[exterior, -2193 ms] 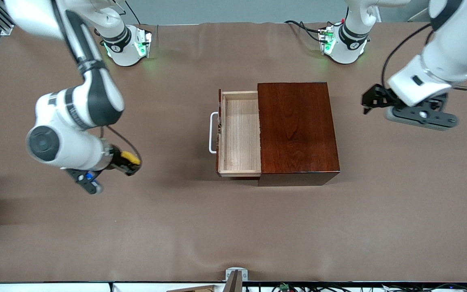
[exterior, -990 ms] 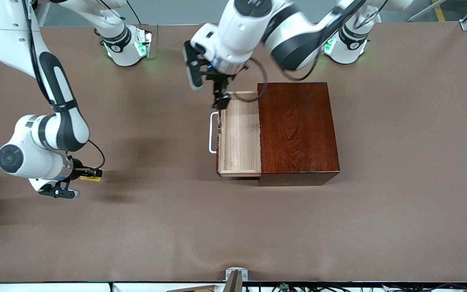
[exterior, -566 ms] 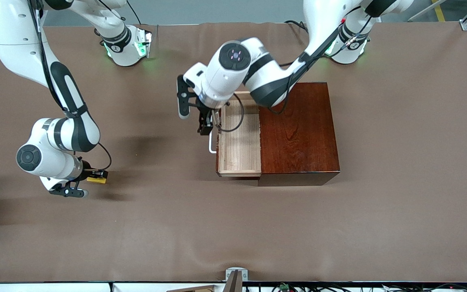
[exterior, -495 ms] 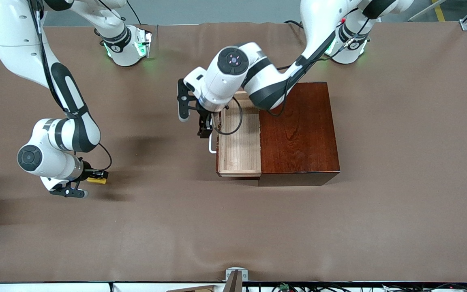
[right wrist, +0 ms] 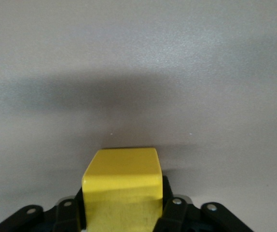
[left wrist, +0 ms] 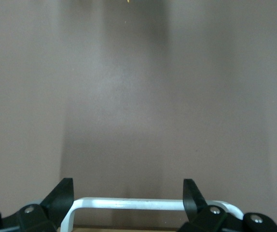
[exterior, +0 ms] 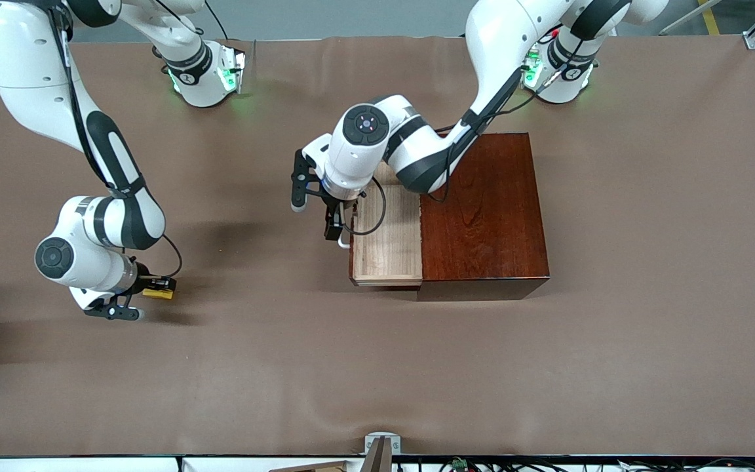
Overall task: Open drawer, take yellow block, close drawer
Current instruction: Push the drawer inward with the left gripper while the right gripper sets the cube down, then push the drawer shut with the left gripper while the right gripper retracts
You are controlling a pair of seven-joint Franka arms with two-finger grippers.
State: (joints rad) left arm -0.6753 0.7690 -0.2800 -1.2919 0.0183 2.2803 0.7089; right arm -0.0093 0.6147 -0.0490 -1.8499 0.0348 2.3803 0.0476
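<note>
Yellow block (right wrist: 121, 186) cube between right tool (exterior: 158, 289) fingers; left tool (left wrist: 129, 205) straddles handle (left wrist: 143, 204).

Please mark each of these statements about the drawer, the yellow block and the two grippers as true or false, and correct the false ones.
1. The drawer is pulled out of the wooden box. True.
2. The yellow block lies inside the drawer. False: it sits between the fingers of the right gripper, low over the table toward the right arm's end.
3. The left gripper is at the drawer's white handle with open fingers. True.
4. The drawer holds a second block. False: the part of its tray that shows is bare.
5. The left arm waits away from the box. False: it reaches over the box to the handle.
</note>
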